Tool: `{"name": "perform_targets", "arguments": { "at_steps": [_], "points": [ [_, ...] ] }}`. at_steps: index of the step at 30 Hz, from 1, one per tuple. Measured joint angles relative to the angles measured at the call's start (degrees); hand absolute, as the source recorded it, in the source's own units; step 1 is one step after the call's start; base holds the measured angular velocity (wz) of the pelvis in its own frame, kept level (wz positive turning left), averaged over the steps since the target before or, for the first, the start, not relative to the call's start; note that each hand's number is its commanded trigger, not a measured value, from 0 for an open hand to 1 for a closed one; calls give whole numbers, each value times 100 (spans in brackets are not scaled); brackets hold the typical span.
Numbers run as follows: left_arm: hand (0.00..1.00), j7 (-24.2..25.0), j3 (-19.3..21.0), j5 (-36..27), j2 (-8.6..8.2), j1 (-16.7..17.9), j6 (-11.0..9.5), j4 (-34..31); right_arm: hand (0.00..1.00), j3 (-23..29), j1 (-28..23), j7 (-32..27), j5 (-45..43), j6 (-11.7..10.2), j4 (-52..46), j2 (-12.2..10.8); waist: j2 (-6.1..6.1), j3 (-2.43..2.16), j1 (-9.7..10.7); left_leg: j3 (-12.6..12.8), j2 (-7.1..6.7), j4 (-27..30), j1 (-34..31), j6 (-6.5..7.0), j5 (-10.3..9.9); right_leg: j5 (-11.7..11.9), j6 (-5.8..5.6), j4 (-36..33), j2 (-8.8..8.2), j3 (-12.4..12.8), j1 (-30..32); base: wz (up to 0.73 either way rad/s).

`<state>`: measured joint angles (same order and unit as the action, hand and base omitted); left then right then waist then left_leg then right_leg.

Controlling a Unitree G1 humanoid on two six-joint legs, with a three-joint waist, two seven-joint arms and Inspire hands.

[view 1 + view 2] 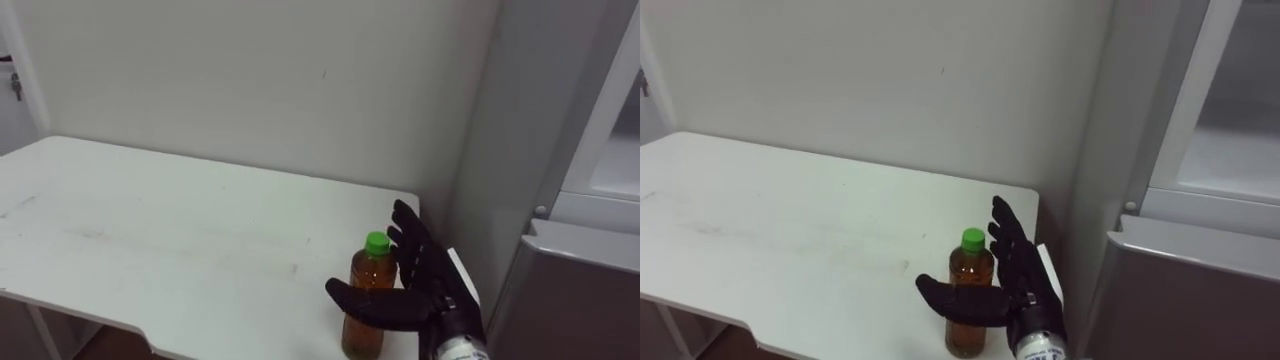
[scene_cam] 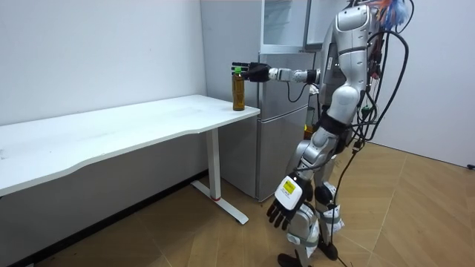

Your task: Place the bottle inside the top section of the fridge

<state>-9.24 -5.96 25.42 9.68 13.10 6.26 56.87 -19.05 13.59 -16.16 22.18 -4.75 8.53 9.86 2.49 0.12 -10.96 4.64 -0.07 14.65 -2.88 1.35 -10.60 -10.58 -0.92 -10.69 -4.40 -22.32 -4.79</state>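
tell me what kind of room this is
Most likely a plain test room staged as a kitchen corner, not a lived-in home: a silver fridge stands beside a white desk-style table on a wood floor, with a bare wall and a green-capped amber bottle.

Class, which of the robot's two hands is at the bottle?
The right hand, held open beside the bottle at the corner of the table. The left hand hangs low by the robot's leg.
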Motion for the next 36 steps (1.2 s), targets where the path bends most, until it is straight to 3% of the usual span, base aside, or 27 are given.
{"name": "perform_targets", "arguments": {
  "at_steps": [10,16,36],
  "points": [
    [0,-4,9,3,-108,22,129,36,0,4,-11,-412,-543,44,437,-59,-13,51,1,-57,-64,-123,21,35,39,-23,-48,3,-70,-33,28,0],
    [0,-5,8,4,-183,22,137,40,0,7,-12,-694,-708,56,435,-70,-31,36,18,-69,-67,-116,-50,32,40,-22,-46,-5,-64,-104,81,4],
    [0,-33,2,-130,-198,98,205,-209,0,13,0,-1050,-820,111,769,-87,-101,63,3,-180,-84,-69,-97,73,74,-24,-54,-116,-134,-192,100,2]
  ]
}}
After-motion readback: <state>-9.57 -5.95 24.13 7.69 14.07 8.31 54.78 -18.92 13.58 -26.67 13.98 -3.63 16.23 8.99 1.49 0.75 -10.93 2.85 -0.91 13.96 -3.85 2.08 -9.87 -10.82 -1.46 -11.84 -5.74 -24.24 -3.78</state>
